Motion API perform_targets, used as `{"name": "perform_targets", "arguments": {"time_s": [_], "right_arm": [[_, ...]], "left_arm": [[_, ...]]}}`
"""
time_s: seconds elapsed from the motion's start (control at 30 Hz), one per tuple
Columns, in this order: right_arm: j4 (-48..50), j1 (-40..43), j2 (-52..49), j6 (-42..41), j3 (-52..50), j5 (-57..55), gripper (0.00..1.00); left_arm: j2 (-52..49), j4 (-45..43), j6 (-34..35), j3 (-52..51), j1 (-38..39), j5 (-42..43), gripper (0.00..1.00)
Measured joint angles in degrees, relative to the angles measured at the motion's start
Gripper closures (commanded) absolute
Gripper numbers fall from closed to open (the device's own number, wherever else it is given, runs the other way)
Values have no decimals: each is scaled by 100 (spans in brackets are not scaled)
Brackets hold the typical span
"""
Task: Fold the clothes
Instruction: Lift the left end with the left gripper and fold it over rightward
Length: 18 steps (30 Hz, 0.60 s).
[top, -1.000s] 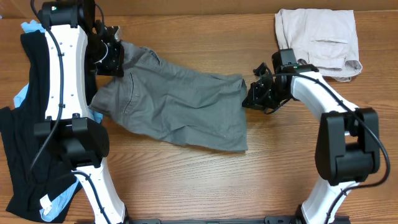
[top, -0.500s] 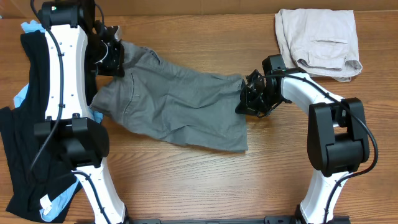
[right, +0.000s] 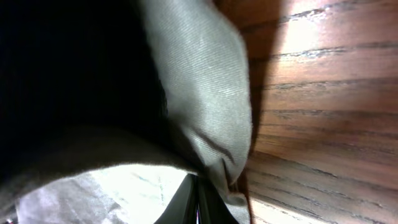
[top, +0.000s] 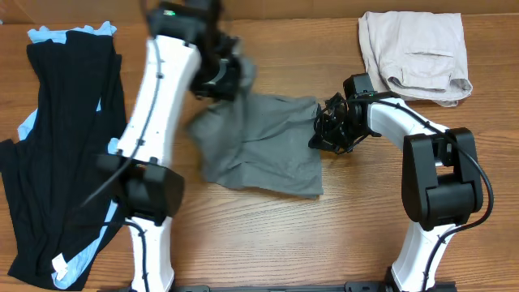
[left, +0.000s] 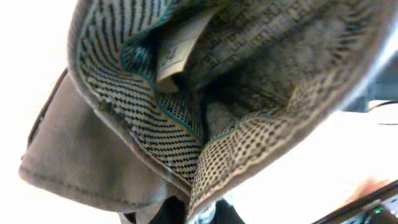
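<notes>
Your left gripper (top: 222, 76): pressed shut on the waistband end of the grey shorts (top: 268, 150), holding that end raised off the table (top: 340, 243) toward the far edge, left of centre. From the left wrist camera you see the bunched cloth up close: grey outer fabric, a paler patterned lining (left: 155, 118) with teal piping, and a white label (left: 177, 53) sewn inside. The cloth gathers to a point at the bottom of that picture, where the dark fingers just show.

Your right gripper (top: 326, 134): pinched on the right edge of the shorts, low against the wood. The right wrist camera shows you a rolled grey hem (right: 205, 99) running down into the closed fingertips, with bare wood grain beside it on the right.

Grey shorts: middle of the table, stretched between your two grippers, the right part lying flat, the left part lifted and folding over.

Beige shorts (top: 413, 49): far right corner, folded, apart from both arms.

Black garment (top: 61, 146): long, along the left side, over a light-blue garment (top: 39, 36) that shows at its edges.
</notes>
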State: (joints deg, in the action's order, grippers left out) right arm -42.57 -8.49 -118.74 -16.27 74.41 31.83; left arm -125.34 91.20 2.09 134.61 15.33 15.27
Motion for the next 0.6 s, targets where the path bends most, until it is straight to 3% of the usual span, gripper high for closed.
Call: {"name": "perform_targets", "arguments": {"time_s": [0.27, 0.33, 0.5, 0.6], "right_arm": [[22, 22, 0, -22, -20, 52, 96], [35, 22, 0, -20, -24, 57, 96], [-24, 79, 0, -20, -13, 129, 96], [-337, 284, 7, -11, 142, 173, 82]], "left_arm": [[-13, -444, 879, 2, 1303, -389, 95], [-50, -516, 966, 2, 1436, -455, 83], [-396, -595, 1150, 2, 1631, -522, 36], [-713, -601, 1176, 2, 1696, -538, 8]]}}
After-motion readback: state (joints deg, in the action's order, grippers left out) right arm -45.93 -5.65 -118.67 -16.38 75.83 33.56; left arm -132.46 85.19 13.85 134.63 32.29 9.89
